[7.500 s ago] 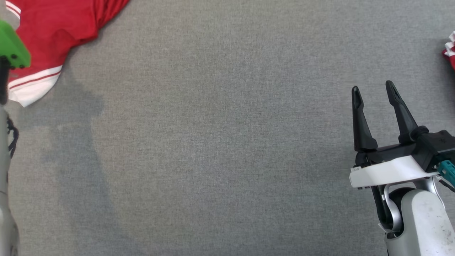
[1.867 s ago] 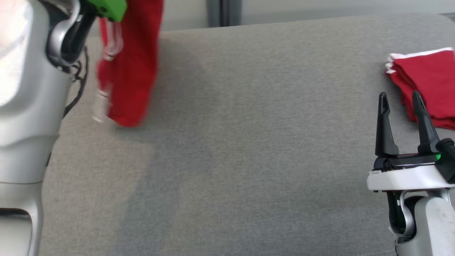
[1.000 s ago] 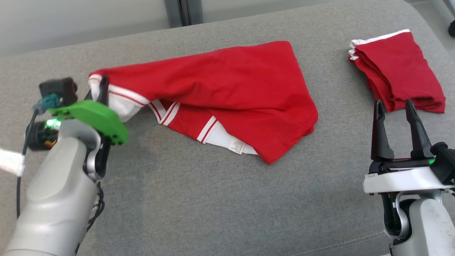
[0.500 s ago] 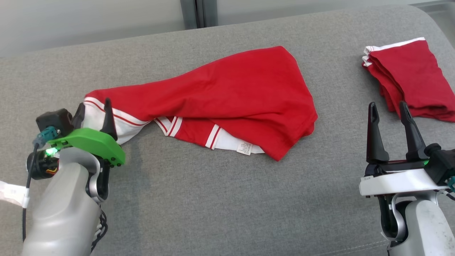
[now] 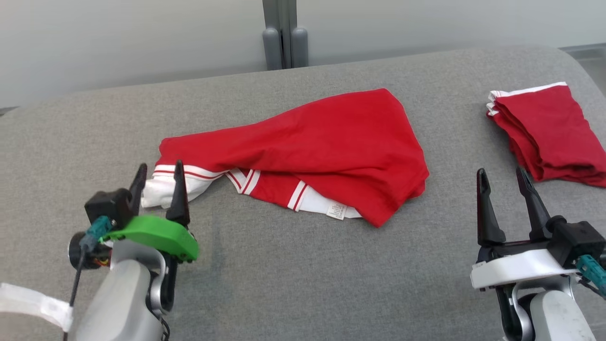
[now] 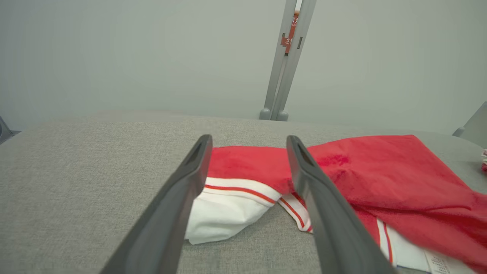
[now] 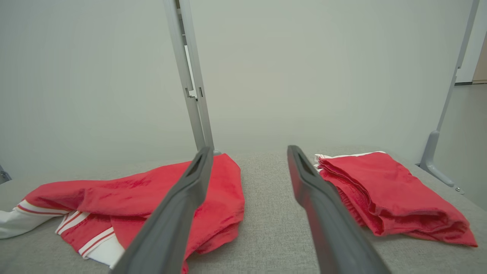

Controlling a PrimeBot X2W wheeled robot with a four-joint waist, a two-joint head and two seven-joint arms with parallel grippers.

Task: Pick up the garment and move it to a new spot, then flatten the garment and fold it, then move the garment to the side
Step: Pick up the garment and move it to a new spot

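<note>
The garment (image 5: 307,147) is a red shirt with white, red-striped trim, lying rumpled across the middle of the grey padded table (image 5: 284,274). Its white sleeve end (image 5: 161,187) points toward my left gripper (image 5: 158,171), which stands open just short of it with nothing between the fingers. Seen from the left wrist, the white sleeve (image 6: 224,207) lies on the table beyond the parted fingers, with the red body (image 6: 380,179) to the right. At the lower right, my right gripper (image 5: 502,175) is open and empty, apart from the garment (image 7: 133,201).
A folded stack of red garments (image 5: 549,132) lies at the table's right end, just beyond my right gripper, also in the right wrist view (image 7: 384,194). A grey post (image 5: 284,33) rises behind the table's far edge against a pale wall. Another post foot (image 7: 437,160) stands off the right end.
My left gripper opened and let go of the white sleeve, which now rests on the table. The head camera has tilted, shifting the whole scene lower in view. The right gripper stayed open.
</note>
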